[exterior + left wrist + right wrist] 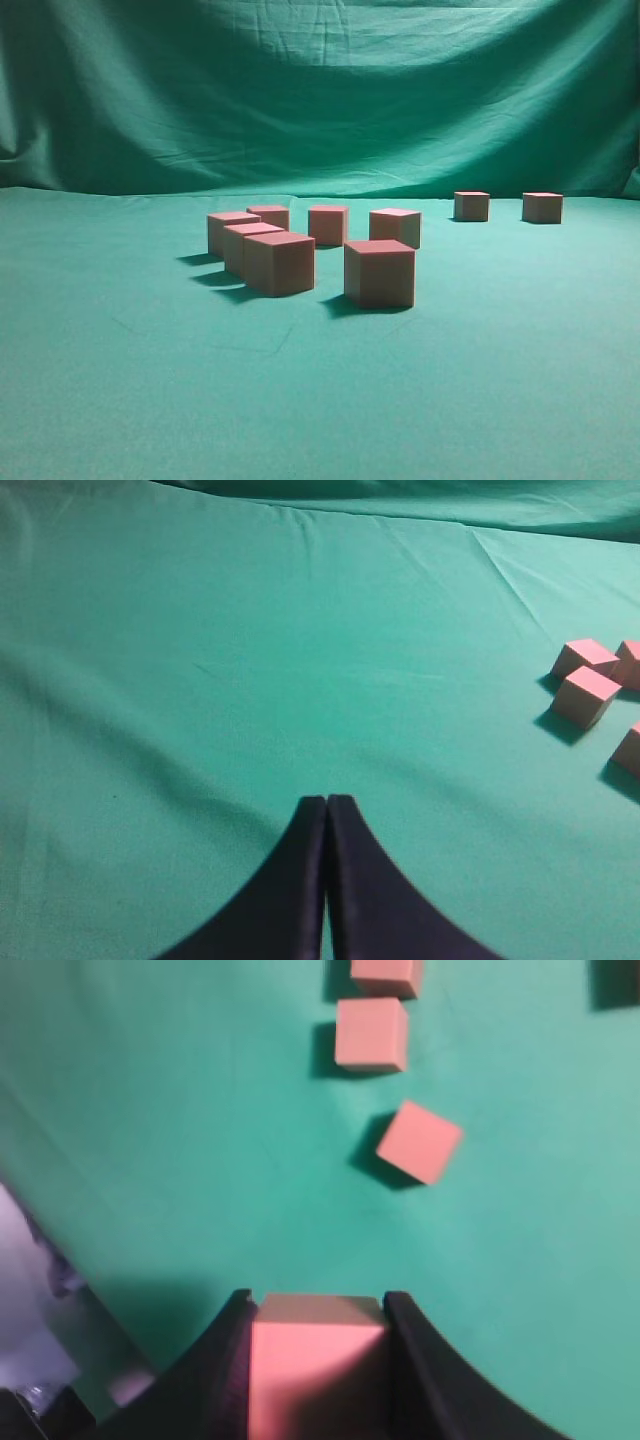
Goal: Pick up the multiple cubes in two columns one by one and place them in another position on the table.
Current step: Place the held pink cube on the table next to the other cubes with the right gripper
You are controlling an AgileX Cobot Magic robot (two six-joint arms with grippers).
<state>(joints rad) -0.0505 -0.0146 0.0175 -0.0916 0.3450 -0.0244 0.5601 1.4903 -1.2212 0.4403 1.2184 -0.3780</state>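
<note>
Carrying phase, by my read. Teal table (120,400) fills every view, same cloth draped behind. Cubes on it in the exterior view: a cluster of seven near centre, front pair being (280,262) and (380,272), plus two set well apart at far right, (471,205) and (542,207). Neither arm shows in that view.

Right gripper (318,1360) is clamped on a held cube (316,1370), jaws on its two side faces, cloth and three loose cubes visible beyond it. It looks clear of the cloth, but I can't confirm that. Left gripper (326,880) is closed on nothing, idle over bare cloth.

Next, I'd say: move to the cluster near centre, lower flat, release.

Orientation: a cube has no long axis. Held one sits square to the jaws, one face toward camera.
</note>
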